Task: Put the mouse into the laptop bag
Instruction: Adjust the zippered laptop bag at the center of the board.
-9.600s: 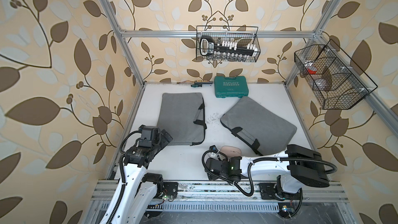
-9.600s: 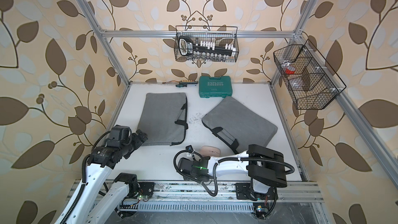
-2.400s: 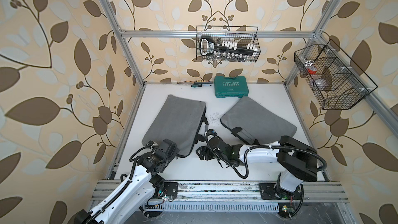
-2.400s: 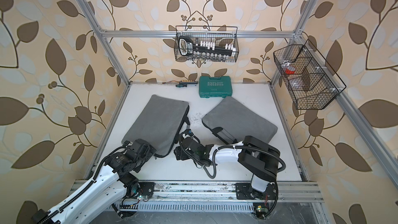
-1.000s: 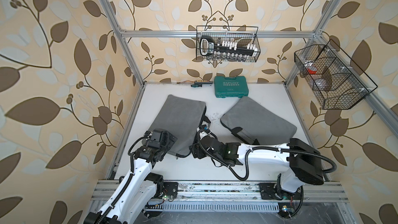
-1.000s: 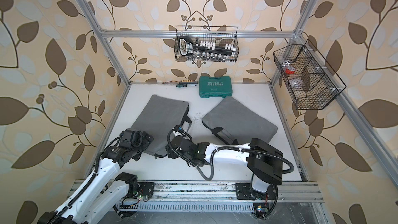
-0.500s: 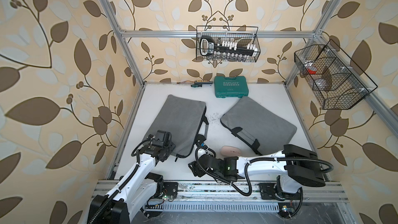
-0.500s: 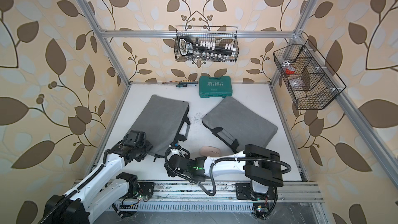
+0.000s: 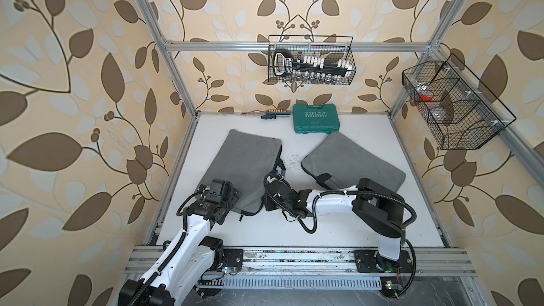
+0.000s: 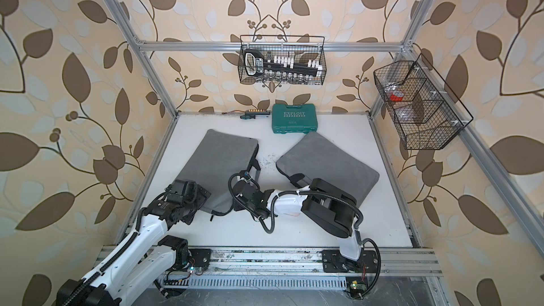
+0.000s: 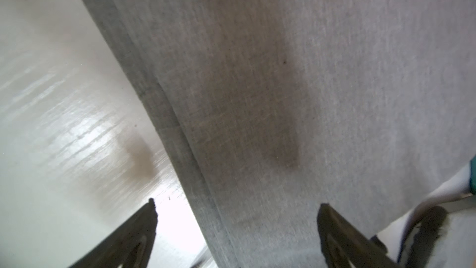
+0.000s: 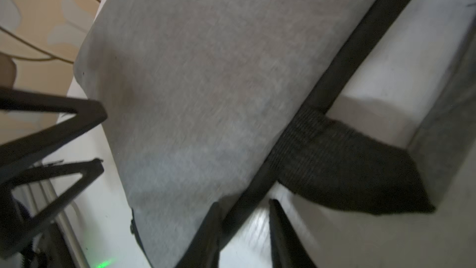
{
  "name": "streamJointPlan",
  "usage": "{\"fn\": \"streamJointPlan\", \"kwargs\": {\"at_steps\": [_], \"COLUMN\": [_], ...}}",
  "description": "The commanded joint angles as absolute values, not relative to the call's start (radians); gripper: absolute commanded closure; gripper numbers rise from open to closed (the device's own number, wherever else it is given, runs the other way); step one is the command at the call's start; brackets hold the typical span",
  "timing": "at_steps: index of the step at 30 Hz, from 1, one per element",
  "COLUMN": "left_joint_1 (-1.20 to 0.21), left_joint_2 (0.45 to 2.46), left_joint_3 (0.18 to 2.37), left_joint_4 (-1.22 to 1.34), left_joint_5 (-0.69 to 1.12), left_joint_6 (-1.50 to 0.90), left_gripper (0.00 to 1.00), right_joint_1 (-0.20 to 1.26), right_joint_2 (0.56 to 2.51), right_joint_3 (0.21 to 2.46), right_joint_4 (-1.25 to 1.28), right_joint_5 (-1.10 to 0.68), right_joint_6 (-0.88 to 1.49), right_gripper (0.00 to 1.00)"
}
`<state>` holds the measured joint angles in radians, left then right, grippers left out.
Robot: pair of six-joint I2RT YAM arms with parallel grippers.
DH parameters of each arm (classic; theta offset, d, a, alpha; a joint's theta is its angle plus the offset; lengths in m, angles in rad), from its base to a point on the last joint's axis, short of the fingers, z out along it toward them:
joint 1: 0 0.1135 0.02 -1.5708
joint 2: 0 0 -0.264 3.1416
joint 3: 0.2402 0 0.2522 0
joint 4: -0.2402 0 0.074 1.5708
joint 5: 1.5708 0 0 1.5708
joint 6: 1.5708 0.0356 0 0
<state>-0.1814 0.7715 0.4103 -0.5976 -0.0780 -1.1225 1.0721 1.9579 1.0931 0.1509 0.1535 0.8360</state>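
White tabletop [image 9: 353,231], leaf-papered walls [image 9: 88,113]. Two flat grey woven-fabric bags, rounded corners, black trim: laptop bag [image 9: 247,166] left, second bag [image 9: 353,163] right. One green hard case [image 9: 316,119] at the far edge. Mouse not discernible; its place cannot be told. Left gripper [image 11: 237,204] wide open astride the laptop bag's near edge, holding nothing. Right gripper [image 12: 243,201] part open, that bag's black edge strip [image 12: 360,45] between its jaws, not clamped.

— Where do the right gripper's [image 12: 244,202] tips sit?
— Hidden beneath the right arm [image 9: 332,201] in both top views. The left arm [image 9: 194,228] covers the bag's [image 9: 247,166] near corner; both wrist views are blurred.
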Motion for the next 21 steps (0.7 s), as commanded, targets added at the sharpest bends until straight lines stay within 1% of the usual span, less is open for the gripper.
{"fn": "streamJointPlan", "kwargs": {"at_steps": [1, 4, 9, 11, 12, 17, 21], "left_joint_1": [-0.171, -0.170, -0.170, -0.170, -0.170, -0.169, -0.169], "left_joint_2": [0.746, 0.742, 0.755, 0.772, 0.781, 0.813, 0.792], "left_joint_3": [0.419, 0.392, 0.353, 0.352, 0.353, 0.380, 0.376], "left_joint_4": [-0.645, -0.621, -0.557, -0.546, -0.543, -0.593, -0.594], "left_joint_5": [-0.065, -0.051, -0.049, -0.052, -0.054, -0.098, -0.097], "left_joint_6": [-1.138, -1.149, -1.168, -1.172, -1.171, -1.166, -1.164], "left_gripper": [0.01, 0.01, 0.01, 0.01, 0.01, 0.01, 0.01], "right_joint_1": [1.031, 1.012, 0.988, 0.971, 0.965, 0.937, 0.927], "right_joint_2": [2.013, 2.034, 2.024, 2.045, 2.055, 2.108, 2.134], "right_joint_3": [1.158, 1.211, 1.255, 1.296, 1.312, 1.376, 1.445], "right_joint_4": [0.132, 0.080, 0.064, 0.057, 0.047, 0.035, 0.002], "right_joint_5": [0.116, 0.128, 0.141, 0.116, 0.111, 0.103, 0.104], "right_joint_6": [0.807, 0.783, 0.729, 0.713, 0.715, 0.717, 0.678], "right_gripper": [0.73, 0.74, 0.70, 0.80, 0.82, 0.87, 0.87]}}
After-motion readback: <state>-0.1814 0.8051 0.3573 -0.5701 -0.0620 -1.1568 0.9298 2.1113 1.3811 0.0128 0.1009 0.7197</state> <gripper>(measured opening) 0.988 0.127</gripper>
